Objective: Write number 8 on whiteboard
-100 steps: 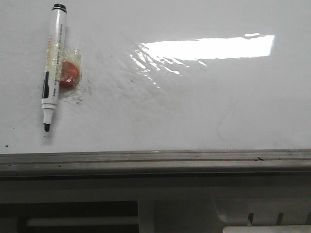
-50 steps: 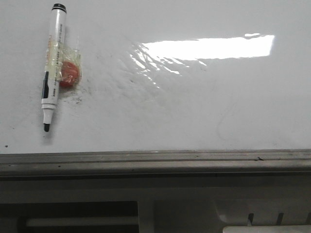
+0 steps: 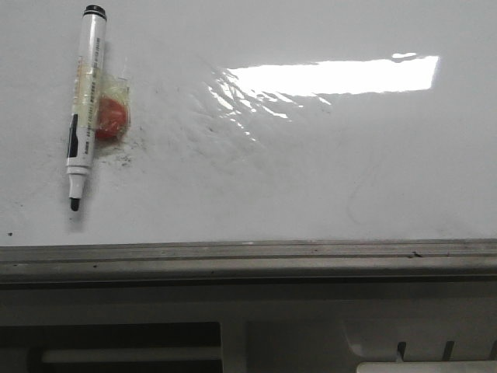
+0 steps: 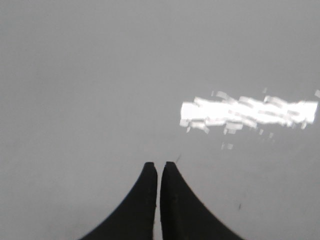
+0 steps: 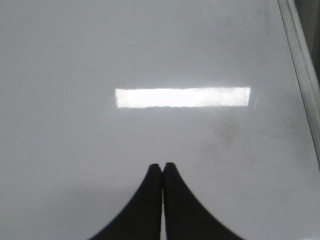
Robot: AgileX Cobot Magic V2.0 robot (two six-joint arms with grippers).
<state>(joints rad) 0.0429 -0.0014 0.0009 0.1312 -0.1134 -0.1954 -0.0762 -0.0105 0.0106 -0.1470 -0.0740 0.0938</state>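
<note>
The glossy whiteboard (image 3: 311, 179) fills the front view, with faint grey smudges and a wrinkled glare patch (image 3: 326, 78). No number 8 shows on it. A white marker pen (image 3: 84, 109) with a black cap end and black tip lies at the left, taped beside a red blob (image 3: 111, 119). Neither gripper shows in the front view. My left gripper (image 4: 159, 165) is shut and empty over bare board (image 4: 100, 75). My right gripper (image 5: 163, 165) is shut and empty over bare board (image 5: 75, 60), near its edge rail (image 5: 300, 60).
The grey metal edge rail (image 3: 248, 260) runs along the board's near side in the front view. Below it lie grey machine housing (image 3: 295, 334) and a white bar (image 3: 132, 355).
</note>
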